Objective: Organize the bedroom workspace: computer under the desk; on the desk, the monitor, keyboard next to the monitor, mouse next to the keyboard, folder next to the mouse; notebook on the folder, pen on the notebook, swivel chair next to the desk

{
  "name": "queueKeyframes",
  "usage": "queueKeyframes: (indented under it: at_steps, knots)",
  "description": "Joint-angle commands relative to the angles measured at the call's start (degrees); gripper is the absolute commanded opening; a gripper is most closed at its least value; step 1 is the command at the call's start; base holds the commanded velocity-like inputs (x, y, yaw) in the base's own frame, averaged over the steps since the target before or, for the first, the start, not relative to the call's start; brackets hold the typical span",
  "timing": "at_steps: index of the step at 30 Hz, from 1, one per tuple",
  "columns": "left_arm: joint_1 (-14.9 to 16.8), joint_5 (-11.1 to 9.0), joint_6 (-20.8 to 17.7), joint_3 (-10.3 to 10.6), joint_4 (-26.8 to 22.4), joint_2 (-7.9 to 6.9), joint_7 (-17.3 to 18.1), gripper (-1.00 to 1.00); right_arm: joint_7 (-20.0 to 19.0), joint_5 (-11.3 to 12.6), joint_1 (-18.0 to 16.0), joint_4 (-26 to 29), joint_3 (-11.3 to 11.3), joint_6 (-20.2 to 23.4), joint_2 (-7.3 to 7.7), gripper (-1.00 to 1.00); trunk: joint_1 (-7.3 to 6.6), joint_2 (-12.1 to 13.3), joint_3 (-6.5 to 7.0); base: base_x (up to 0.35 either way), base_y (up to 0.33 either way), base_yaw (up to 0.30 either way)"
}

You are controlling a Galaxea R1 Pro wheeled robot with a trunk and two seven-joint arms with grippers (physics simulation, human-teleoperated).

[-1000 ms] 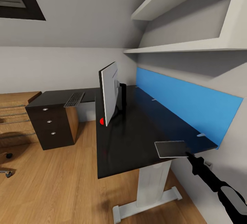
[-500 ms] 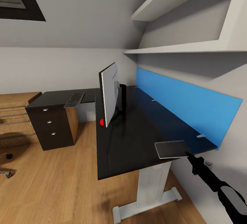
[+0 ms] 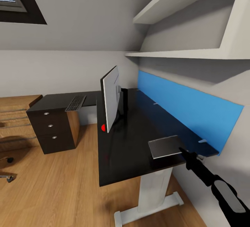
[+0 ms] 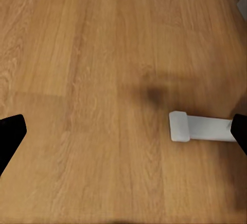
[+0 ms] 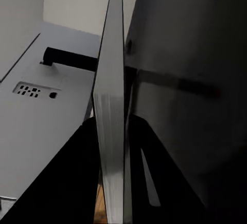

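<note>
The right gripper (image 3: 183, 150), jaws pinching the notebook (image 3: 166, 146), has carried it slightly left over the desk (image 3: 128, 143). The left gripper's (image 4: 123, 131) jaws are spread above the floor (image 4: 92, 54). With no folder visible here, stacking looks premature.

The black desk (image 3: 128, 143) carries the monitor (image 3: 110, 98) and keyboard (image 3: 75, 102).

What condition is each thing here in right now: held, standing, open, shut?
Thin dark grey notebook: gripped at its edge, held level over the desk's near corner.
Right gripper: shut on the notebook.
Left gripper: open, over bare wood floor.
Flat silver-backed monitor: upright on the black-topped desk.
Dark grey keyboard: flat on the desk's far wing.
Dark drawer unit: drawers shut.
</note>
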State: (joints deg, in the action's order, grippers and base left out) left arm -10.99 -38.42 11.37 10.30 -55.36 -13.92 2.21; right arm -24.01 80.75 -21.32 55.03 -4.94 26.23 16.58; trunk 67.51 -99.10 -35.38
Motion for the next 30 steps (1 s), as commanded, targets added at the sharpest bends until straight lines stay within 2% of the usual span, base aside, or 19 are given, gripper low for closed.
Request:
queueKeyframes:
  at_steps: [1, 5, 6, 14, 15, 21, 23, 27, 29, 30]
  knots:
    - [0.0, -0.6, 0.2, 0.2, 0.0, -0.06, 0.2, 1.0, -0.2, 0.4, 0.0, 0.0, 0.2, 0.5, -0.09, -1.0, -0.23, 0.4, 0.14, 0.0, 0.0, 0.0]
    - [0.0, -0.6, -0.3, 0.1, 0.3, -0.06, 0.1, 1.0, -0.3, -0.1, 0.0, 0.3, 4.9, 0.6, -0.28, -1.0, -1.11, 2.0, 0.86, 0.0, 0.0, 0.0]
    - [0.0, -0.6, -0.8, 0.0, 0.7, -0.06, 0.1, 1.0, -0.3, -0.2, 0.0, 0.5, 6.8, 0.5, -0.31, -1.0, -1.11, 2.0, 0.86, 0.0, 0.0, 0.0]
    - [0.0, -0.5, -2.2, 0.3, 1.9, -0.01, 0.1, 1.0, -0.5, -0.3, 0.0, 2.1, 13.7, 0.5, -0.47, -1.0, -1.11, 2.0, 0.86, 0.0, 0.0, 0.0]
    - [0.0, -0.5, -2.2, 0.3, 1.9, 0.0, 0.1, 1.0, -0.5, -0.3, 0.0, 2.9, 15.5, 0.4, -0.48, -1.0, -1.11, 2.0, 0.86, 0.0, 0.0, 0.0]
    - [0.0, -0.4, -2.3, 0.4, 2.1, 0.03, 0.1, 1.0, -0.2, -0.7, 0.0, 8.0, 21.9, 0.1, -0.45, -1.0, -1.11, 2.0, 0.86, -0.035, 0.028, 0.0]
    - [0.0, -0.4, -2.3, 0.5, 2.3, 0.03, 0.1, 1.0, -0.1, -1.5, 0.0, 9.9, 23.5, 0.0, -0.46, -1.0, -1.11, 2.0, 0.86, -0.168, 0.153, 0.0]
    - [0.0, -0.4, -2.4, 0.5, 2.5, 0.22, 0.0, 1.0, 0.2, -5.1, 0.1, 13.7, 26.3, -1.7, -0.49, -1.0, -1.11, 2.0, 0.86, -0.22, 0.208, 0.0]
    - [0.0, -0.4, -2.4, 0.6, 2.5, 0.24, 0.0, 1.0, 0.4, -6.1, 0.2, 14.8, 27.3, -2.6, -0.51, -1.0, -1.11, 2.0, 0.86, -0.231, 0.238, 0.0]
    - [0.0, -0.4, -2.4, 0.6, 2.6, 0.26, 0.0, 1.0, 1.0, -6.8, 0.3, 15.9, 28.5, -3.5, -0.56, -1.0, -1.11, 2.0, 0.86, -0.221, 0.254, 0.0]
